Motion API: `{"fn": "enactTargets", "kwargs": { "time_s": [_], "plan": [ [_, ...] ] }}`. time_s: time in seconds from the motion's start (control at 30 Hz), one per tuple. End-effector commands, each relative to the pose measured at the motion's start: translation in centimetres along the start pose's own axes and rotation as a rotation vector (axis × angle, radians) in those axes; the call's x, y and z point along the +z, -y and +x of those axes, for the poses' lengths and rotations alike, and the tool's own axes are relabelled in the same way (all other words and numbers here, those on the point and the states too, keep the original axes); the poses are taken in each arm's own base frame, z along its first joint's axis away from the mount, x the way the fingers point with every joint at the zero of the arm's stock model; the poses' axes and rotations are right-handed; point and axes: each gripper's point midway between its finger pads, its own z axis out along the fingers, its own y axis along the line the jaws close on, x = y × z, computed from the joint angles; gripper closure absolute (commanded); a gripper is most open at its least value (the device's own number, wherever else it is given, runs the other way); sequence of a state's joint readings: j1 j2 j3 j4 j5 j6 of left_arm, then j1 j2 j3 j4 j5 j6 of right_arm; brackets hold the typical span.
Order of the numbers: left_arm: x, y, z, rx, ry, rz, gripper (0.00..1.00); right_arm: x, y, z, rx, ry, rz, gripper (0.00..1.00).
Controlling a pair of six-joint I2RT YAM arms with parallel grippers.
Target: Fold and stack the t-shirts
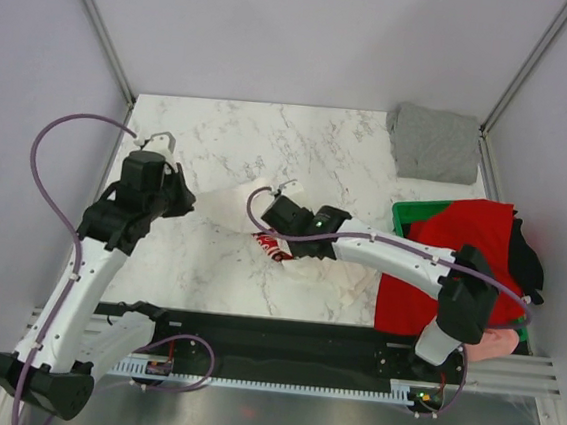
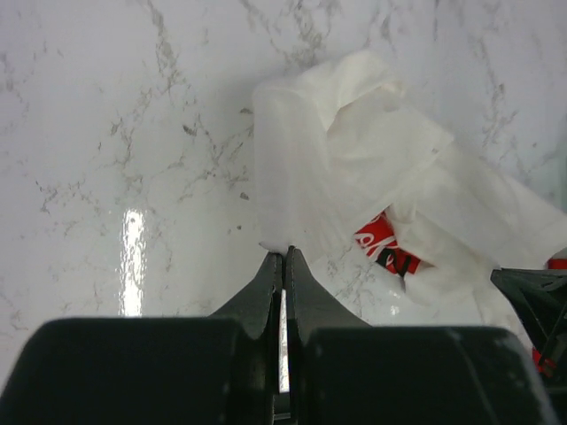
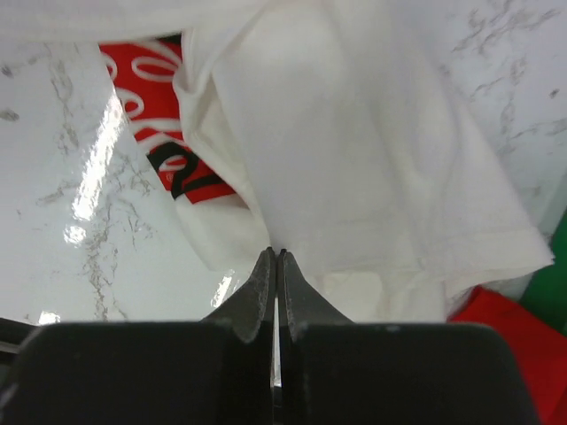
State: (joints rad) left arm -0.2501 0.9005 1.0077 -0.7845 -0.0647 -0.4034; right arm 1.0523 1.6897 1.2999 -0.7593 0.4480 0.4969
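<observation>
Overhead only, grey folded square (image 1: 433,144)

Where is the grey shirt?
In the top view, the grey folded shirt lies at the far right corner of the table, just behind the green crate.

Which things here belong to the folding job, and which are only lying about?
Belong to the job:
white t-shirt
red t-shirt
black t-shirt
pink t-shirt
grey folded t-shirt

Only lying about:
green crate
marble table
</observation>
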Motion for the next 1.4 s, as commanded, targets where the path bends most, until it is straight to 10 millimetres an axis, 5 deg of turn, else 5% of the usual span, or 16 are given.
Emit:
{"fn": "enactTargets", "kwargs": {
  "time_s": [0.0, 0.13, 0.23, 0.27, 0.33, 0.47, 0.57, 0.77, 0.97, 1.1, 1.23, 1.3, 1.37],
  "plan": [
    [-4.9, 2.4, -6.6, -0.003, 0.196, 0.087, 0.98, -6.5, 3.4, -6.3, 0.055, 0.174, 0.045, 1.00],
    [-11.2, 4.4, -13.1, 0.054, 0.398, 0.151, 0.98, -14.1, 9.3, -11.6, 0.086, 0.317, 0.156, 1.00],
    [-17.2, 5.8, -18.0, 0.074, 0.562, 0.194, 0.98, -23.8, 13.4, -16.9, 0.170, 0.536, 0.154, 1.00],
    [-20.2, 6.6, -19.8, 0.072, 0.634, 0.223, 0.98, -25.8, 14.4, -17.5, 0.150, 0.575, 0.158, 1.00],
    [-22.8, 6.7, -21.5, 0.072, 0.708, 0.228, 0.98, -30.6, 16.6, -18.4, 0.190, 0.692, 0.137, 1.00],
    [-31.3, 6.5, -24.4, 0.021, 0.932, 0.274, 0.98, -36.8, 21.0, -17.4, 0.238, 0.857, 0.139, 1.00],
    [-36.6, 7.3, -25.1, 0.062, 1.075, 0.359, 0.98, -42.7, 25.2, -14.5, 0.367, 1.024, 0.082, 1.00],
    [-45.8, 6.1, -24.3, 0.073, 1.325, 0.428, 0.98, -49.2, 31.1, -10.2, 0.528, 1.218, 0.056, 1.00],
    [-50.8, 5.0, -22.8, 0.039, 1.431, 0.480, 0.98, -52.0, 31.1, -8.2, 0.495, 1.318, -0.068, 1.00],
    [-51.5, 5.6, -23.0, 0.048, 1.448, 0.517, 0.96, -52.1, 30.3, -8.7, 0.457, 1.336, -0.067, 1.00],
    [-47.2, 6.4, -26.2, 0.034, 1.380, 0.433, 0.95, -48.8, 30.1, -11.3, 0.479, 1.234, 0.076, 1.00],
    [-43.4, 6.8, -28.4, 0.003, 1.317, 0.375, 0.95, -45.4, 30.9, -12.8, 0.466, 1.105, 0.306, 1.00],
    [-39.5, 7.1, -29.8, -0.004, 1.250, 0.319, 0.95, -41.2, 29.6, -15.0, 0.403, 0.982, 0.455, 1.00]
  ]
}}
